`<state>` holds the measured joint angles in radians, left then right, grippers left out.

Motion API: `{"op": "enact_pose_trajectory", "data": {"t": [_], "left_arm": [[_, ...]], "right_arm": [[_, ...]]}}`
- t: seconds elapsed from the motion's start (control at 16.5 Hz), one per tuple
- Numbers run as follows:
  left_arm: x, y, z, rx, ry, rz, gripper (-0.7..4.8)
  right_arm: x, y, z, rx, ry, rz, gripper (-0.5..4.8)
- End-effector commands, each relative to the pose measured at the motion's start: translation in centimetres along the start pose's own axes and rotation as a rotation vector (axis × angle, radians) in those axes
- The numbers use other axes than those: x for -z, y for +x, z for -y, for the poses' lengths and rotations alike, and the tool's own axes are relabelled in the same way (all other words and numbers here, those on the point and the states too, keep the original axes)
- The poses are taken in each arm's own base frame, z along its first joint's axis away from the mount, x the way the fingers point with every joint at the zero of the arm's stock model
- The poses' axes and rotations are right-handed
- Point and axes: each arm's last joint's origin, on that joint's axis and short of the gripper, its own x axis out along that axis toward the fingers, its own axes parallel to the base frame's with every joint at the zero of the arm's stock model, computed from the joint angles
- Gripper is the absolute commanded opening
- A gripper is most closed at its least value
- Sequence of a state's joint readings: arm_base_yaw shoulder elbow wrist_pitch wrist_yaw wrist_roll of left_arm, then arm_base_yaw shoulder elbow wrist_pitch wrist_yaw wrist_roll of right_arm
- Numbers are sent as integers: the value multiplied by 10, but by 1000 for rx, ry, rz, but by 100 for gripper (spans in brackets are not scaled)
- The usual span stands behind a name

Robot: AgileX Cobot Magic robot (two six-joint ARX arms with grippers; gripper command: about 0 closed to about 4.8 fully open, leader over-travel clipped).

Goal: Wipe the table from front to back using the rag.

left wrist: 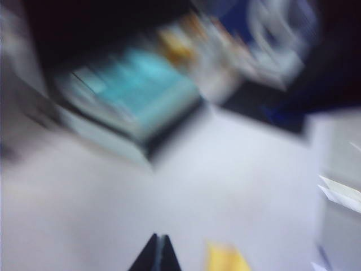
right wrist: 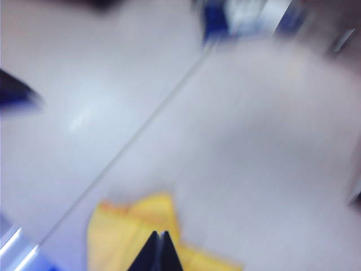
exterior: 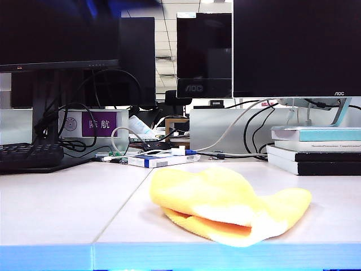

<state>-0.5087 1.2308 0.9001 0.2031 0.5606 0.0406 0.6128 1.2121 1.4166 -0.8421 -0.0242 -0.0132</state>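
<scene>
Two pincers clenched — left pincer (left wrist: 157,254), right pincer (right wrist: 158,251) | rag (exterior: 225,204) near table (exterior: 56,209) front edge

Blurry wrist pictures, right arm out of exterior sight
Both wrist views are smeared; near the rag (right wrist: 132,228) only dark closed tips of each gripper show, cut off by the edge

Low front exterior view across the table (exterior: 51,209); both blurred wrist views downward, sharing the rag (exterior: 225,206).
</scene>
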Motion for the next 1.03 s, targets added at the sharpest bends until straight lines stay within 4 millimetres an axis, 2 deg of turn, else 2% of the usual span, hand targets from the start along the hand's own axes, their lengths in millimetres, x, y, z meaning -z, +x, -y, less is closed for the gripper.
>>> {"op": "enact_pose_trajectory", "data": {"t": [0.06, 0.12, 0.24, 0.3, 0.36, 0.42, 0.61, 0.67, 0.79, 0.91, 1.03], "left_arm": [[-40, -50, 25, -162, 37, 132, -6], [-45, -63, 32, -200, 41, 146, -6], [-52, -98, 51, -290, 35, 148, -6], [-49, -131, 67, -407, 37, 107, -6], [-47, -140, 72, -437, 41, 90, -6], [-36, -171, 89, -531, 37, 24, -6], [-16, -199, 106, -582, 40, -79, -6], [-9, -203, 109, -573, 33, -99, -6], [15, -201, 109, -550, -20, -98, -6], [44, -187, 103, -516, -70, -95, -6], [62, -172, 94, -525, -72, -58, -6]], "right_arm": [[21, -25, -1, 7, -38, 194, -6], [30, -28, -1, 10, -39, 227, -6], [62, -32, -1, 33, -36, 304, -6], [97, -30, -1, 41, -35, 350, -6], [107, -28, -1, 42, -35, 358, -6], [140, -22, -1, 75, -29, 369, -6], [178, -11, 3, 197, 8, 356, -6], [188, -9, 4, 236, 40, 359, -4], [207, -4, 6, 302, 102, 373, 81], [222, 1, 7, 357, 120, 358, 83], [226, 2, 7, 349, 116, 343, 83]]}}
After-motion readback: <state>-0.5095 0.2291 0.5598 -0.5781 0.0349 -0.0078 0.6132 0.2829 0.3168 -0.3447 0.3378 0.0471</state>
